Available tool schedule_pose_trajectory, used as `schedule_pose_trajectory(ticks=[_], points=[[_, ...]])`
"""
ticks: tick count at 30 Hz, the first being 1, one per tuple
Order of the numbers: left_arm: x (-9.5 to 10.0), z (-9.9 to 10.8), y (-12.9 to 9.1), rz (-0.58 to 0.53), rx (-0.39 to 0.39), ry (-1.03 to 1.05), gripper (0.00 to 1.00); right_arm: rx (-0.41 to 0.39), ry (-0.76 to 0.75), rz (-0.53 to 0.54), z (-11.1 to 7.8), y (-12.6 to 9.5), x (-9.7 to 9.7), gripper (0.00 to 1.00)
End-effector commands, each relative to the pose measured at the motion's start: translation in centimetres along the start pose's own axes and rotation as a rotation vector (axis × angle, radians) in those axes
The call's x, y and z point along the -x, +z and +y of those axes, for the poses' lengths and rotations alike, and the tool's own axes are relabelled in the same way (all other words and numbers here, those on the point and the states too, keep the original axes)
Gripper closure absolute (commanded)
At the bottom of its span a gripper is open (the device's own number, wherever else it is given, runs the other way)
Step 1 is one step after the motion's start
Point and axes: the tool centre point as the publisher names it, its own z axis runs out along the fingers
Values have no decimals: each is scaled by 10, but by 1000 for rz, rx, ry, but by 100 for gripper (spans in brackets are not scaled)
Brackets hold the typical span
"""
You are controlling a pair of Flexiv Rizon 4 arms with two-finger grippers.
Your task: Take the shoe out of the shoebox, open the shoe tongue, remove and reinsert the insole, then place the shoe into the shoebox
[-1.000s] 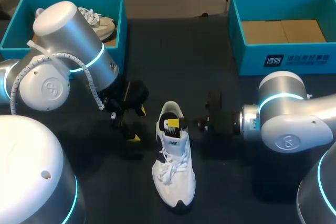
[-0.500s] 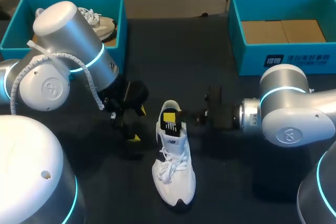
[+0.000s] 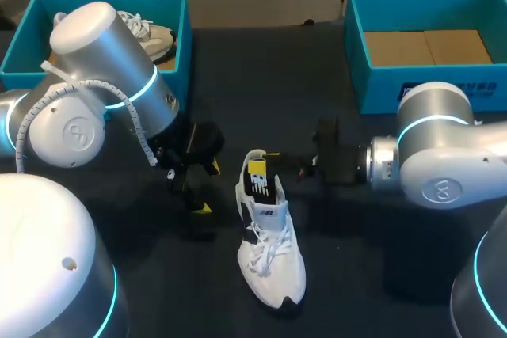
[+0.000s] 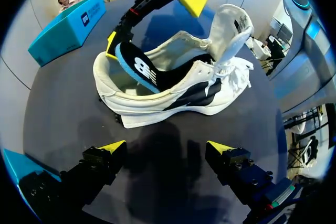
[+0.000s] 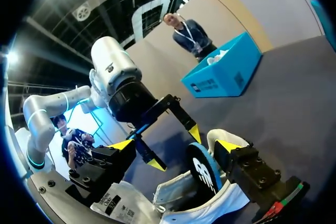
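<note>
The white shoe lies on the dark table, tongue pulled up, toe toward the near edge. A black insole with a blue edge stands tilted in its heel opening, half out. My right gripper is at the heel, open; in its wrist view the insole stands between its spread fingers, and both do not touch it. My left gripper hangs open just left of the shoe. In the left wrist view the shoe lies ahead of the left gripper, with my right gripper over the insole.
A teal shoebox at the back left holds another shoe. A second teal shoebox stands at the back right with only its cardboard floor showing. Dark tabletop lies between the boxes and in front of the shoe.
My right gripper has opened and let go of the insole, and the arm has drawn back a little. The shoe has swung, its toe now further right.
</note>
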Motion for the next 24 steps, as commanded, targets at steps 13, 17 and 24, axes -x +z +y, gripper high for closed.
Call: schedule_pose_trajectory(ticks=[13, 17, 24], points=[[-1, 0, 0, -3, 1, 0, 0, -34, -8, -54, 3, -31, -10, 0], [-1, 0, 0, -3, 1, 0, 0, -57, -30, -94, 12, -40, -17, 0], [-1, 0, 0, -3, 1, 0, 0, -118, -21, -186, 22, -54, -26, 0]])
